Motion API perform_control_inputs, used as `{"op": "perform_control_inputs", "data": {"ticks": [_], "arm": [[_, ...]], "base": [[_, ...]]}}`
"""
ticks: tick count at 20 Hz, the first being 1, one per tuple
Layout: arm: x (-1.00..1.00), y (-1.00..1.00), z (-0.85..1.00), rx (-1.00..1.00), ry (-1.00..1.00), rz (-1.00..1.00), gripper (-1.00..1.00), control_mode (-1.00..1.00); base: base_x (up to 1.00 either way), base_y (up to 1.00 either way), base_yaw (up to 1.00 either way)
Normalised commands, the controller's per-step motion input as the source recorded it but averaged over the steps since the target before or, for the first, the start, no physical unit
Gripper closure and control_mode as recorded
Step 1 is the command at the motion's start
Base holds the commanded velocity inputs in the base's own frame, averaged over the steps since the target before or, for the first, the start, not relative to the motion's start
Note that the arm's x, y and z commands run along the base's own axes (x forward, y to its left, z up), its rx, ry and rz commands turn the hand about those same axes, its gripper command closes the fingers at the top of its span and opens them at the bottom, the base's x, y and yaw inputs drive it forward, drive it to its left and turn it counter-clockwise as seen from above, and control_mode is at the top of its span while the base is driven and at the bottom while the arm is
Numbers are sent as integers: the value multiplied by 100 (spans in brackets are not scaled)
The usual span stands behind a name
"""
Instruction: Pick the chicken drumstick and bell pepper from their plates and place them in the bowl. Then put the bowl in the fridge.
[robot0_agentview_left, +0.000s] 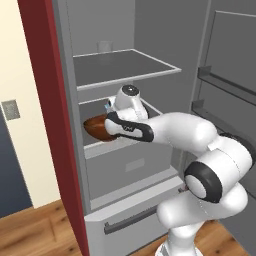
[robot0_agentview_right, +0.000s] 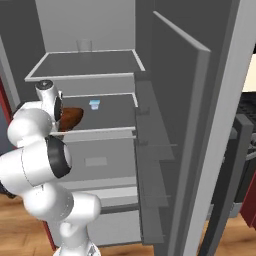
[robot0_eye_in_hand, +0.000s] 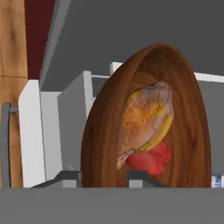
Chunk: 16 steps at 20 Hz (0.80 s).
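The dark brown wooden bowl fills the hand view, tipped on its side by the camera's roll. Inside it lie the golden-brown chicken drumstick and, beside it, the red bell pepper. My gripper is shut on the bowl's near rim, one dark fingertip on each side of the wall. From the base, the bowl sits at the left of the middle shelf of the open fridge, with my hand right beside it. The plates are out of view.
A small blue-and-white container stands further back on the same shelf. A glass is on the upper shelf. The open door with racks stands to the right, the bottom drawer below, the red side panel left.
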Motion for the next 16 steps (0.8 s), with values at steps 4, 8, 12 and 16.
{"op": "perform_control_inputs", "data": {"ticks": [4,8,12,16], "arm": [[-45,-3,0,-6,-28,0,100,-100],[23,-10,4,-1,-2,0,100,-100],[53,-6,-3,2,2,4,100,-100],[46,7,-12,2,2,12,100,-100]], "base": [[0,0,0],[0,0,0],[0,0,0],[0,0,0]]}}
